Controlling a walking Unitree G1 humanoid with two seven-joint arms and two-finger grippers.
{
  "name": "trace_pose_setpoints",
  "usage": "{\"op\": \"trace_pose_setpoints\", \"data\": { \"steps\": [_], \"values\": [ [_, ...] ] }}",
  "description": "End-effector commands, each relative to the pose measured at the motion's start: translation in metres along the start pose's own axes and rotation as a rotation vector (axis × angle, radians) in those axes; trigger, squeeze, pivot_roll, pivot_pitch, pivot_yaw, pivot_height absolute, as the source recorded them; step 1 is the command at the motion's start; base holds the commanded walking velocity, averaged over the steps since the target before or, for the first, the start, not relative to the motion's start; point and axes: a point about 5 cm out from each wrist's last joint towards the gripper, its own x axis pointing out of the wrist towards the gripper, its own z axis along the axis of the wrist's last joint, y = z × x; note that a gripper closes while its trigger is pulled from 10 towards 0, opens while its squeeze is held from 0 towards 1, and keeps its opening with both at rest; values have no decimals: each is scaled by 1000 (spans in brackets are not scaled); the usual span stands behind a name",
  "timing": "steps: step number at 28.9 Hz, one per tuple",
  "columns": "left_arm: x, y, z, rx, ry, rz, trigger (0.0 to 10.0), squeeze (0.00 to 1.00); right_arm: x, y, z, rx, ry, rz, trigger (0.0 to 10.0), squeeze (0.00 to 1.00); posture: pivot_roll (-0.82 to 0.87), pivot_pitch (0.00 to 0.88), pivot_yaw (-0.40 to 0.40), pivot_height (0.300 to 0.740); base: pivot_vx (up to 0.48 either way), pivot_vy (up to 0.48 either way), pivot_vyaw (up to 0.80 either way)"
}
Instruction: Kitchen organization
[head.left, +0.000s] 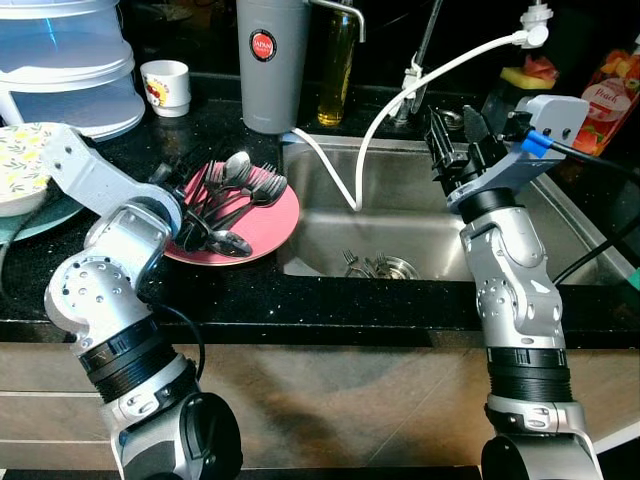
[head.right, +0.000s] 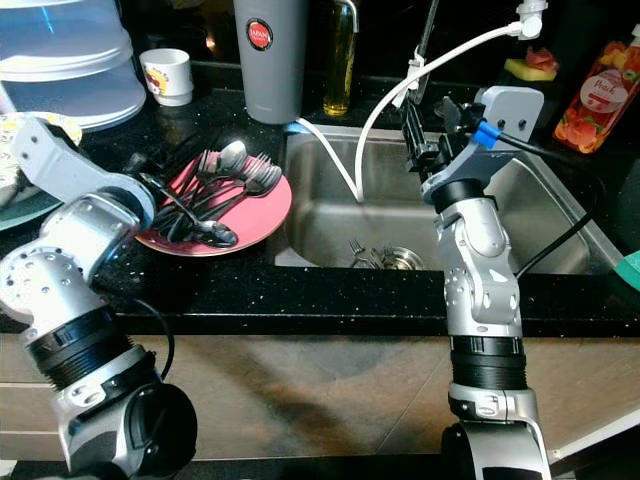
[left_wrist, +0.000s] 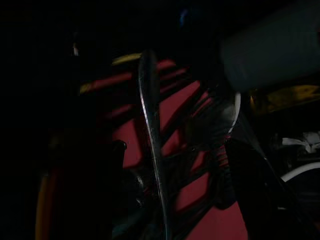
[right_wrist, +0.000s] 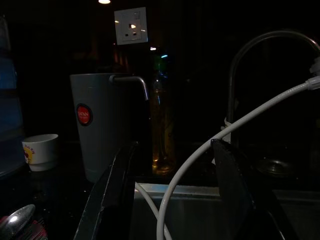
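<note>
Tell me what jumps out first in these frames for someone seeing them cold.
The red plate heaped with dark cutlery on the black counter left of the sink, with the left gripper down among the pieces. Next, the white hose arcing from the tap area into the steel sink, where a few forks lie near the drain. The right gripper is raised over the sink, fingers open.

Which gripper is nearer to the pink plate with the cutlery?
Left. The left gripper is down among the cutlery on the pink plate. The right gripper is raised over the sink, apart from the plate.
</note>
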Motion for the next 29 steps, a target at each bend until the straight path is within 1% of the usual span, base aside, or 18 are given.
{"op": "trace_pose_setpoints", "data": {
  "steps": [1, 3, 4, 5, 6, 7, 8, 9, 11, 16, 17, 21, 24, 25, 26, 27, 28, 29],
  "values": [
    [4, -13, -23, -61, 91, -33, 9098, 0, 0, -3, -1, 3, 2, -16, 10000, 0, 137, 31, -40, 740, 0, 0, 0],
    [6, -13, -25, -67, 103, -32, 9059, 0, 0, -3, -1, 2, 1, -17, 10000, 0, 137, 31, -40, 740, 0, 0, 0],
    [8, -12, -27, -72, 119, -27, 8510, 0, 0, -3, -1, 2, 0, -18, 10000, 0, 125, 29, -38, 740, 0, 0, 0],
    [8, -12, -27, -72, 119, -27, 8510, 0, 0, -3, -1, 2, 0, -18, 10000, 0, 125, 29, -38, 740, 0, 0, 0],
    [10, -12, -29, -76, 128, -23, 7137, 0, 0, -4, 0, 1, -2, -19, 10000, 0, 125, 29, -38, 740, 0, 0, 0],
    [13, -12, -28, -81, 128, -21, 4196, 0, 1, -4, 0, 0, -3, -21, 10000, 0, 122, 29, -39, 740, 0, 0, 0],
    [21, -12, -24, -86, 119, -22, 2902, 0, 0, -5, 1, -2, -4, -23, 10000, 0, 121, 29, -40, 740, 0, 0, 0],
    [21, -12, -24, -86, 119, -22, 2902, 0, 0, -5, 1, -2, -4, -23, 10000, 0, 121, 29, -40, 740, 0, 0, 0],
    [24, -14, -22, -84, 114, -32, 0, 0, 1, -5, 1, -2, -3, -24, 10000, 0, 118, 29, -40, 740, 0, 0, 0],
    [33, -15, -15, -64, 94, -35, 0, 0, 0, -5, 1, -4, -6, -26, 10000, 0, 118, 29, -40, 740, 0, 0, 0],
    [34, -15, -9, -25, 57, -28, 0, 0, -1, -5, 2, -7, -8, -30, 10000, 0, 118, 29, -40, 740, 0, 0, 0],
    [34, -16, -7, -8, 37, -33, 0, 0, -1, -7, 2, -10, -8, -35, 10000, 0, 105, 26, -34, 740, 0, 0, 0],
    [33, -17, -4, 38, 2, -30, 0, 0, -1, -7, 2, -10, -8, -36, 10000, 0, 102, 27, -32, 740, 0, 0, 0],
    [30, -22, 0, 86, -36, -48, 0, 0, -1, -7, 2, -11, -8, -37, 10000, 0, 102, 27, -32, 740, 0, 0, 0],
    [30, -22, 0, 86, -36, -48, 0, 0, -1, -7, 2, -11, -8, -37, 10000, 0, 102, 27, -32, 740, 0, 0, 0],
    [24, -36, 6, 171, -110, -112, 0, 0, -2, -7, 3, -12, -9, -39, 10000, 0, 101, 27, -32, 740, 0, 0, 0],
    [19, -52, 10, 206, -142, -190, 0, 0, -2, -7, 3, -11, -10, -40, 10000, 0, 101, 27, -32, 740, 0, 0, 0],
    [19, -52, 10, 206, -142, -190, 0, 0, -2, -7, 3, -11, -10, -40, 10000, 0, 101, 27, -32, 740, 0, 0, 0]
  ]
}}
